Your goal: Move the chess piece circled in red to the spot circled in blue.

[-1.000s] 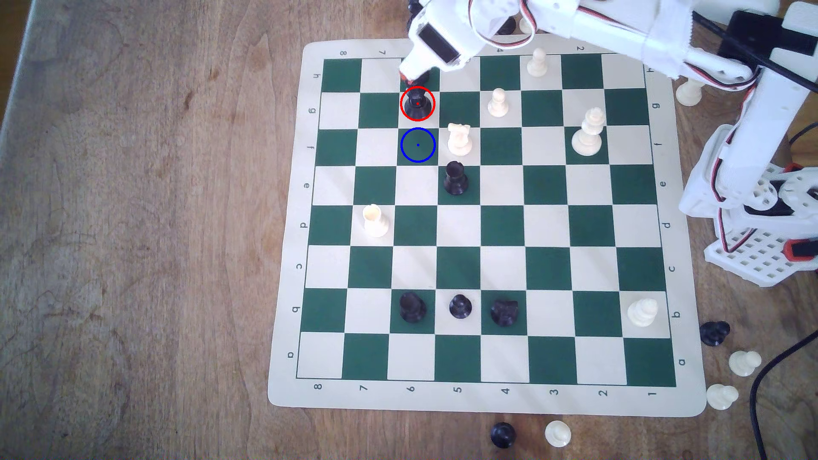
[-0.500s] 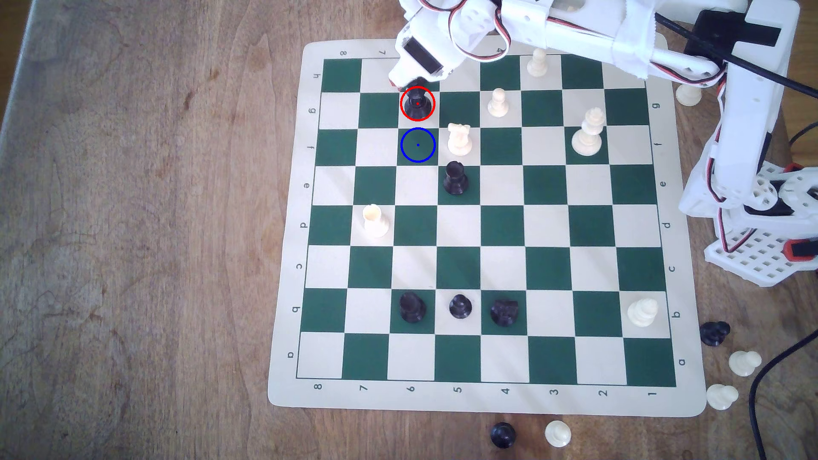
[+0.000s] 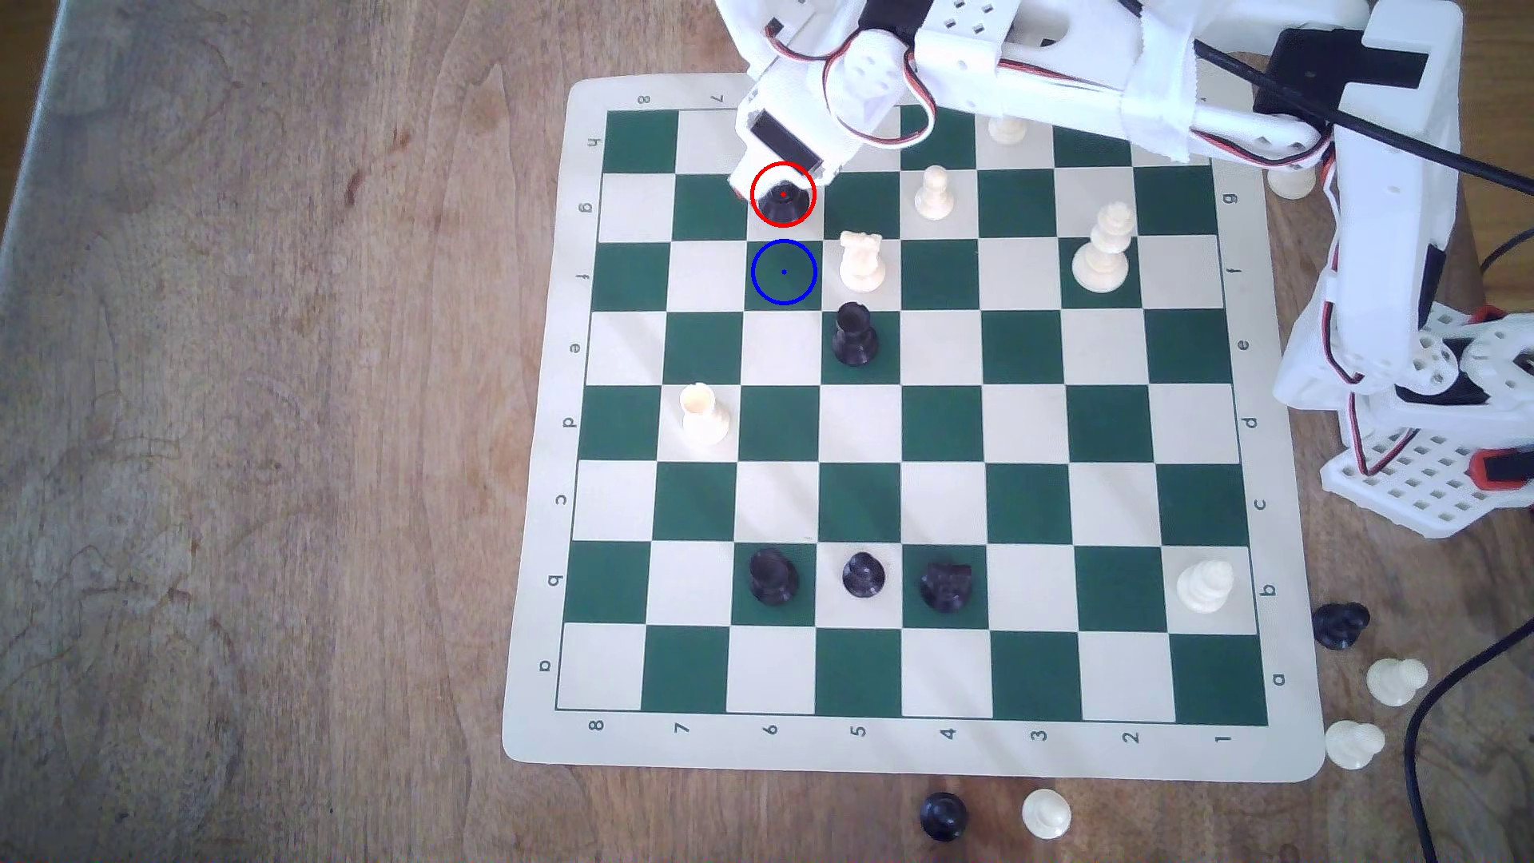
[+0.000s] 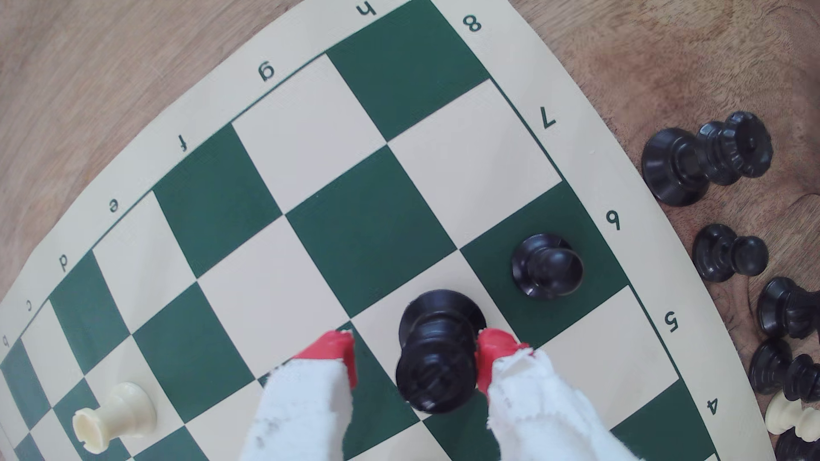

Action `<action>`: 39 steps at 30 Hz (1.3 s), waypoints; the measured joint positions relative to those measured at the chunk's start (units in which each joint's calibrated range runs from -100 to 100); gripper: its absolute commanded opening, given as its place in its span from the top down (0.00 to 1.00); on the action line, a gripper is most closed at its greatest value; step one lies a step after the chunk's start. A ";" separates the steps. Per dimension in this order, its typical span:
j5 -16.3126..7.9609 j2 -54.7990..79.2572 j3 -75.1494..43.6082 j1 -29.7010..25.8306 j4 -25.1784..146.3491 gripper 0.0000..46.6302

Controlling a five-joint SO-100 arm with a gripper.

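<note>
The chess piece [image 3: 784, 205], tall and glossy black, stands inside the red ring on the board, its top covered by my gripper [image 3: 776, 184] in the exterior view. In the wrist view the chess piece [image 4: 435, 354] rises between my red-tipped, cloth-wrapped fingers [image 4: 337, 350]. My gripper [image 4: 417, 343] is open around it: one tip lies close against its side, the other stands a gap away. The spot [image 3: 784, 272], a dark green square with a blue ring and dot, lies one square nearer in the exterior view and is bare.
A short black pawn [image 4: 548, 266] stands on the adjoining square behind the chess piece. A white knight [image 3: 862, 261] stands beside the spot, a black piece [image 3: 855, 333] diagonally nearer. Captured black pieces [image 4: 705, 159] lie off the board's edge on the wooden table [image 3: 249, 415].
My gripper has moved over the red ring and come down around the chess piece, now covering its top. The pieces on the board have not moved.
</note>
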 measured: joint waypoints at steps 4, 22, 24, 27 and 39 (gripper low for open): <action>0.00 0.67 0.00 0.00 0.00 0.82; 0.00 0.67 0.00 -0.07 0.00 0.95; 0.00 0.67 0.00 -0.07 0.00 0.95; 0.00 0.17 0.00 -0.07 0.00 0.95; 0.24 -9.30 1.45 -3.47 0.40 0.96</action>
